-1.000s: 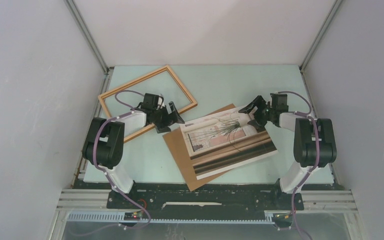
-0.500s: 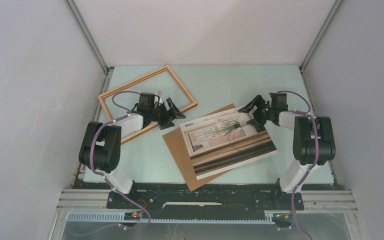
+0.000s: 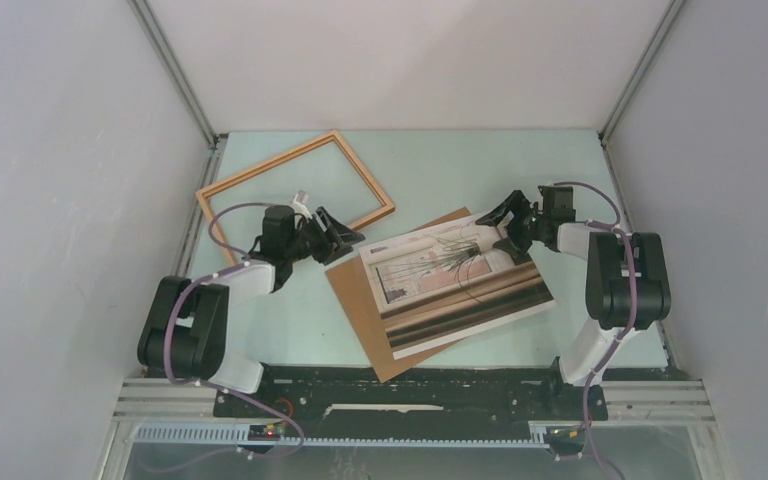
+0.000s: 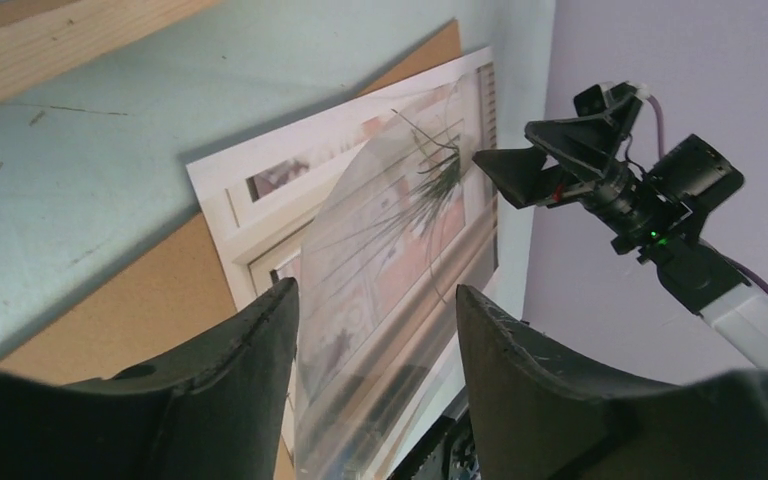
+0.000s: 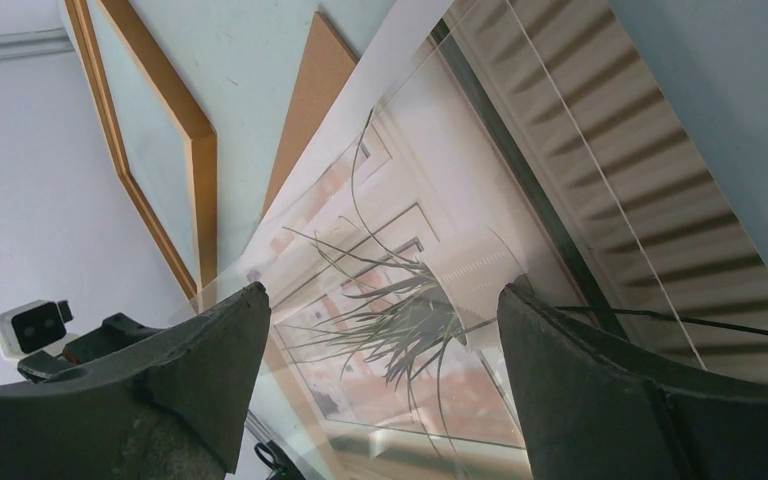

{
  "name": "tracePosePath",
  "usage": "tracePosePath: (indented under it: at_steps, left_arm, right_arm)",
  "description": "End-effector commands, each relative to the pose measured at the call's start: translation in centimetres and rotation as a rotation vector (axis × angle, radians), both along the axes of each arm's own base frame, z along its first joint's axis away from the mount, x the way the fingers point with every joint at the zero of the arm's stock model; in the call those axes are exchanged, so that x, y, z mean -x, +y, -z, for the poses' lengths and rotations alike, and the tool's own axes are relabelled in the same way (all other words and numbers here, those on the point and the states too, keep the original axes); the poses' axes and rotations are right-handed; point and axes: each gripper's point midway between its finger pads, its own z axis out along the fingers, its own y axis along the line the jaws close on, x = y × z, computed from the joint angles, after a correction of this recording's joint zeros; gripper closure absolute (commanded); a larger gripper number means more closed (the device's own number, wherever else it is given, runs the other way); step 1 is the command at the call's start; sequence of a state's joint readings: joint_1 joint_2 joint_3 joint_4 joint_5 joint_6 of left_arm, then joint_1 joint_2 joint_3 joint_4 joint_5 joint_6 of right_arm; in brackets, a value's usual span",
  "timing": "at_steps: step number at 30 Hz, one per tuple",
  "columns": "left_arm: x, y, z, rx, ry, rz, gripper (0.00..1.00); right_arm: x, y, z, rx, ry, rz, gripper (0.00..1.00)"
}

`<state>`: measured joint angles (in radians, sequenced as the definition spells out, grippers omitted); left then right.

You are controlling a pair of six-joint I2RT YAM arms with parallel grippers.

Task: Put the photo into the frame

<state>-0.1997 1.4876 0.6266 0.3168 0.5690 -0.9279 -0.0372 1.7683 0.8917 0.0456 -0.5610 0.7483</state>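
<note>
Table: I am looking down at a pale green table (image 3: 480, 160) that is carrying everything.
Frame: the frame (image 3: 265, 162) is lying flat at the far left, turned at an angle, with bare table showing through it.
Board: a brown board (image 3: 355, 300) is lying at the centre, near the frame but not touching it.
Photo: the photo (image 3: 460, 290) is lying face up on the board, outside the frame, with its striped side facing me.
Right gripper: the right gripper (image 3: 505, 228) is sitting over the photo's far edge, with its fingers (image 5: 580, 380) standing wide apart around nothing.
Left gripper: the left gripper (image 3: 345, 240) is sitting by the frame's near rail, just beside the photo's far-left corner. I am seeing its fingers (image 4: 230, 370) apart and gripping nothing.
</note>
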Motion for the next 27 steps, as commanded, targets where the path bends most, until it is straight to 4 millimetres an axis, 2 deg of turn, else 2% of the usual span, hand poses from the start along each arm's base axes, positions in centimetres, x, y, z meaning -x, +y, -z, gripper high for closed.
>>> tracePosePath:
  at_steps: [1, 10, 15, 22, 27]
  left_arm:
    - [-0.5, -0.5, -4.2, 0.068, -0.178, -0.039, 0.42]
    - [-0.7, -1.3, -4.8, 0.112, -0.212, -0.06, 0.63]
    - [-1.3, -1.2, -4.5, 0.09, -0.217, -0.089, 0.75]
    - [-1.8, -0.8, -3.1, 0.035, -0.179, -0.105, 0.99]
    - [-1.9, 0.0, -2.9, -0.039, -0.177, -0.114, 1.0]
  right_arm:
    - [-1.2, 0.0, -1.0, -0.009, -0.037, -0.001, 0.09]
    - [-1.2, 0.0, -1.1, -0.008, -0.04, -0.001, 0.09]
    - [-1.2, -0.1, -1.2, 0.003, -0.041, 0.002, 0.09]
    - [-1.1, 0.1, -1.8, 0.026, -0.064, -0.009, 0.09]
    - [-1.1, 0.6, -2.9, 0.053, -0.115, -0.044, 0.09]
